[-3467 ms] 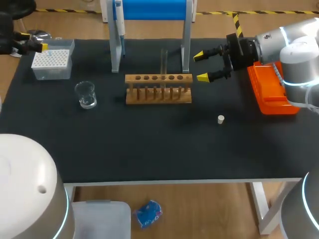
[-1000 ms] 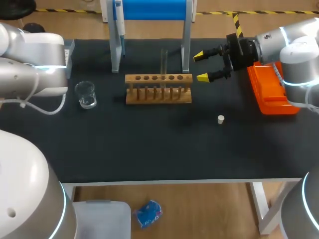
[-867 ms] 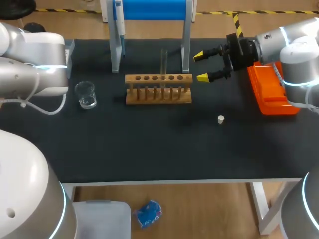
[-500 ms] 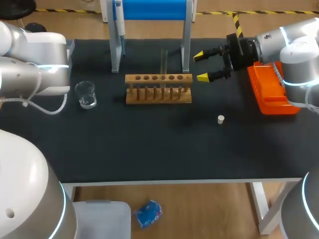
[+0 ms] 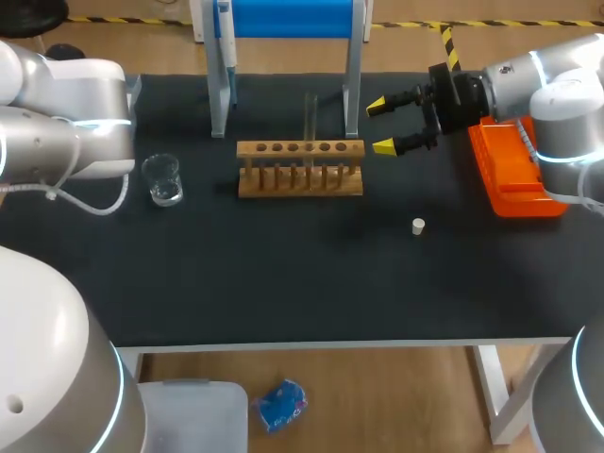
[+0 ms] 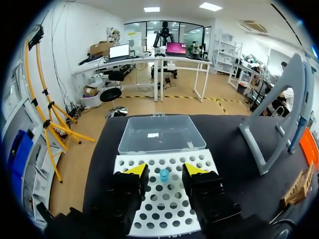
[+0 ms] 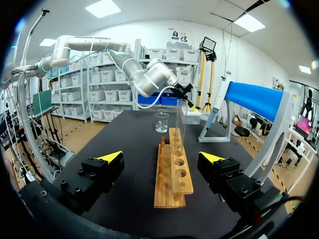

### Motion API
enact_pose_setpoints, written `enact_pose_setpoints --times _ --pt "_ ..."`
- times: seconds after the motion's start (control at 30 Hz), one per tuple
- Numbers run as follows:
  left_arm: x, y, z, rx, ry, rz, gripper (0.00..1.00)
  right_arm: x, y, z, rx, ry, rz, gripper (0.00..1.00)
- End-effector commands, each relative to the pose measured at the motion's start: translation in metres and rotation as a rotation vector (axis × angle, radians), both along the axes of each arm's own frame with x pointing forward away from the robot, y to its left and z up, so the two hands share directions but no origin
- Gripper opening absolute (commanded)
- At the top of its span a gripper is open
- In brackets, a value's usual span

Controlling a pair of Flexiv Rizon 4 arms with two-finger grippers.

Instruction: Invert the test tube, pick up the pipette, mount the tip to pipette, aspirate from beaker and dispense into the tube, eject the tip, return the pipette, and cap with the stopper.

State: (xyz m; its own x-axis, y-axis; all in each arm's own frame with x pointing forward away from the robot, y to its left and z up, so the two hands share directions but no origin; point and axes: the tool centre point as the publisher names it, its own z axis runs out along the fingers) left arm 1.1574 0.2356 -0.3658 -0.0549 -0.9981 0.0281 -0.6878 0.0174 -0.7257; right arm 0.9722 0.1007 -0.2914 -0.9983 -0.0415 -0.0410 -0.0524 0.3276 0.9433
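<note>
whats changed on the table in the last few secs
The left arm has swung in from the table's left edge over the tip box, which it now hides in the head view. Its gripper hangs open above the box, holding nothing. The right gripper, test tube, beaker and stopper stayed where they were.

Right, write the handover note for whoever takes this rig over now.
Left gripper: open, empty, above the white perforated tip box, with a small blue tip showing between its fingers.
Right gripper: open, empty, at the wooden tube rack's end.
Clear glass test tube upright in the rack; clear glass beaker left of it; small white stopper loose on the black table.
Done: seemingly the inversion.
Left: pipette pickup, tip, transfer, eject, return, cap.
</note>
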Motion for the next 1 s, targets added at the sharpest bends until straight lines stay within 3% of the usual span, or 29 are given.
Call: enact_pose_setpoints --times 0.03,0.47,0.7,1.0 --pt "0.0022 0.0012 -0.0028 0.000 -0.004 0.003 0.40 -0.0002 -0.0004 -0.0001 -0.001 -0.001 0.001 1.00" --pt "0.0027 0.0005 -0.0036 0.012 -0.002 -0.006 0.32 -0.0002 -0.0004 -0.0001 -0.001 -0.001 0.001 1.00" --pt "0.0029 0.0001 -0.0040 0.014 -0.001 -0.004 0.00 -0.0002 -0.0004 -0.0001 -0.001 -0.001 0.001 1.00" --pt "0.0027 0.0006 -0.0042 0.014 0.000 0.000 0.00 -0.0002 -0.0004 -0.0001 -0.001 -0.001 0.001 1.00"
